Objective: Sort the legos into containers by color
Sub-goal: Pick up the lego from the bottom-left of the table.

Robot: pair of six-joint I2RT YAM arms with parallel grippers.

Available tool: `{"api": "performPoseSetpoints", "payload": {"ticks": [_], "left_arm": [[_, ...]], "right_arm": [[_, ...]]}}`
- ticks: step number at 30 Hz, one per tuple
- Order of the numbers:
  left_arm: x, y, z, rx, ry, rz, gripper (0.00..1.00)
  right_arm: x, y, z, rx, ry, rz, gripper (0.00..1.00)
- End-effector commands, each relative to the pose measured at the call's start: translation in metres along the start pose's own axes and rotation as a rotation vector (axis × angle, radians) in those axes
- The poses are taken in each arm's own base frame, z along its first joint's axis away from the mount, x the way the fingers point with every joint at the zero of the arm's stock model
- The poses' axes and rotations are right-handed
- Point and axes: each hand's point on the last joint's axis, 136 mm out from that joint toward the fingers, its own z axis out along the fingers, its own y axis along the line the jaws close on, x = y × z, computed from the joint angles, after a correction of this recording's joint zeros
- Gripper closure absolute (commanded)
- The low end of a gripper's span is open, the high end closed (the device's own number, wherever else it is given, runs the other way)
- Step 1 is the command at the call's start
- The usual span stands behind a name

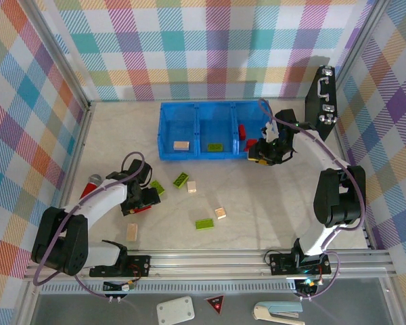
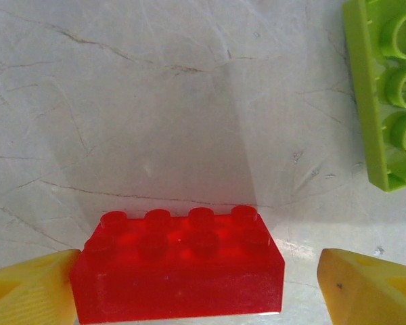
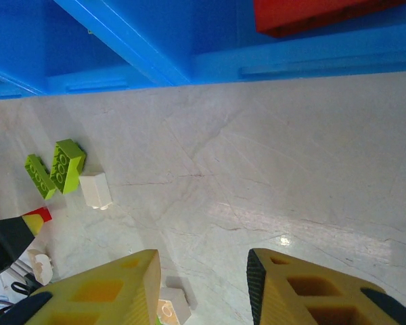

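The left jaws stand released around a red brick [image 2: 179, 271] that lies on its side on the table [image 2: 155, 101]. One yellow finger [image 2: 30, 291] touches the brick's end, while the other stands apart from it across a gap. Near it lies a green brick [image 2: 386, 88], hollow side up.

The right jaws hang at the right end of the blue tray [image 1: 179, 122], by its near wall. They are parted a little and grasp nothing.

In the tray, the left compartment holds a tan brick [image 1: 181, 145], the middle one a green piece [image 1: 214, 147], and the right one two red pieces [image 1: 242, 130].

Loose on the table between the arms lie a second green brick [image 1: 181, 179] just beside a small tan brick [image 1: 191, 186]. Nearer the arms are a flat green brick [image 1: 204, 223], another tan brick [image 1: 220, 212] just beside it, and a lone tan brick [image 1: 132, 232].
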Motion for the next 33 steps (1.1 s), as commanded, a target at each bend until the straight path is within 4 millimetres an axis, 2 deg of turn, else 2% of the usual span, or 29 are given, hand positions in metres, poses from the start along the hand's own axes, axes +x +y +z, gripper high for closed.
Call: {"api": "performPoseSetpoints", "payload": {"ticks": [1,12,21,28,33], "left_arm": [[0.001,0.001,0.004,0.004,0.016,0.009,0.15],[-0.001,-0.001,0.004,0.011,0.022,0.025,0.26],[-0.005,-0.009,-0.003,0.050,0.014,0.042,0.35],[-0.016,-0.022,-0.025,0.109,-0.028,0.104,0.39],[-0.025,-0.047,-0.051,0.201,-0.063,0.217,0.40]], "right_arm": [[0.005,0.008,-0.010,-0.024,-0.010,-0.001,0.60],[0.007,0.013,-0.015,-0.032,-0.018,0.005,0.60],[0.009,0.018,-0.018,-0.035,-0.021,0.002,0.60],[0.012,0.026,-0.023,-0.050,-0.027,-0.004,0.60],[0.018,0.036,-0.025,-0.082,-0.011,-0.012,0.60]]}}
